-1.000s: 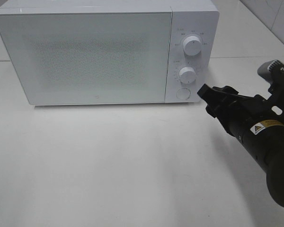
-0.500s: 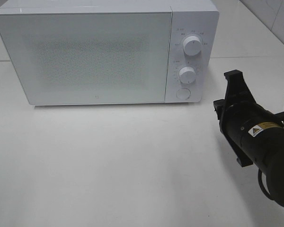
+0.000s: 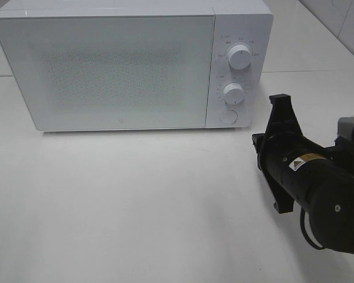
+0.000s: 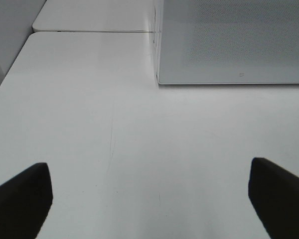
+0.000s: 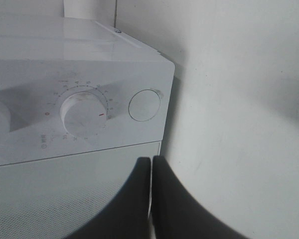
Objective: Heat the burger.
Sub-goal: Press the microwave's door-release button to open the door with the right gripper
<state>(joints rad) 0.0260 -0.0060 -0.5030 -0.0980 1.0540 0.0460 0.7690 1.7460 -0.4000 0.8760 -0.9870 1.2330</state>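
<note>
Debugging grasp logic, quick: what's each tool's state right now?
Left tool: open, holding nothing.
Right tool: closed, holding nothing.

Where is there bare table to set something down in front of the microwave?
The table is bare across the whole stretch in front of the closed microwave door, and past its left corner. It is crowded only off the microwave's right front corner, where the right gripper, shut, hangs near the lower dial.
</note>
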